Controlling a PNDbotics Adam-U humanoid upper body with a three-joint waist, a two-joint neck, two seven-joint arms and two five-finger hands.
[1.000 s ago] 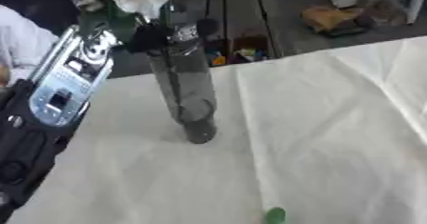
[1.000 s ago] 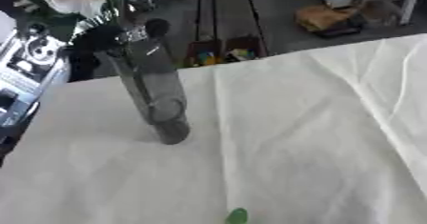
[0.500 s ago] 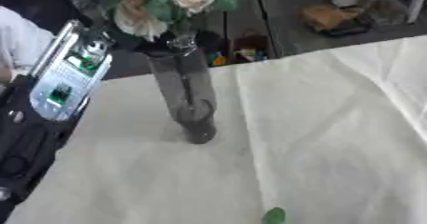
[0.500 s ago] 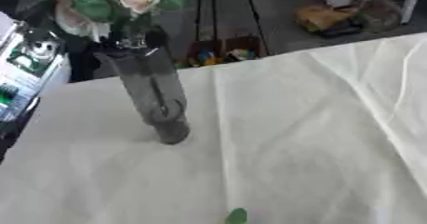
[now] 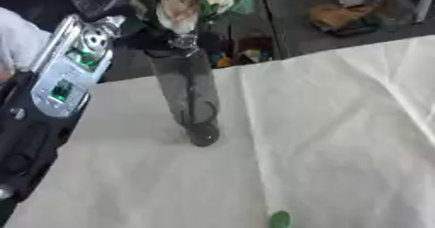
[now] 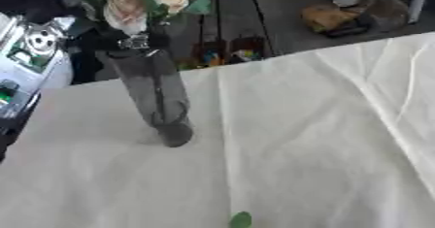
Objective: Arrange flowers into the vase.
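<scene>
Fig.: stereo pair, head cam looking down on the work. Your vase (image 5: pixel 191 101), tall, dark and see-through, stands upright on the white cloth (image 5: pixel 340 139) covering the surface, near the far-left corner and just inside the far edge. Flowers (image 5: pixel 183 1), pale blooms w/ green leaves, sit in its mouth and lean slightly toward the far edge. Your left hand (image 5: pixel 140 40) comes in from the left at the vase's neck, black fingers at the rim, but the blur hides whether they curl round it, so hold vs. touch can't be told. The left arm's silver-and-black forearm (image 5: pixel 68 74) runs along the left edge, close beside the vase. Your right hand shows in neither view.

Open room: right of the vase the cloth lies bare to the right edge, w/ only soft creases running from the far edge toward the near edge. One small green leaf (image 5: pixel 279 219) lies at the near edge, well apart from the vase. Beyond the far edge: floor w/ clutter.

View diffs: the left eye shows more of the forearm and its green-lit panel; the right eye crops the arm at the left border and shows the leaf further left.
</scene>
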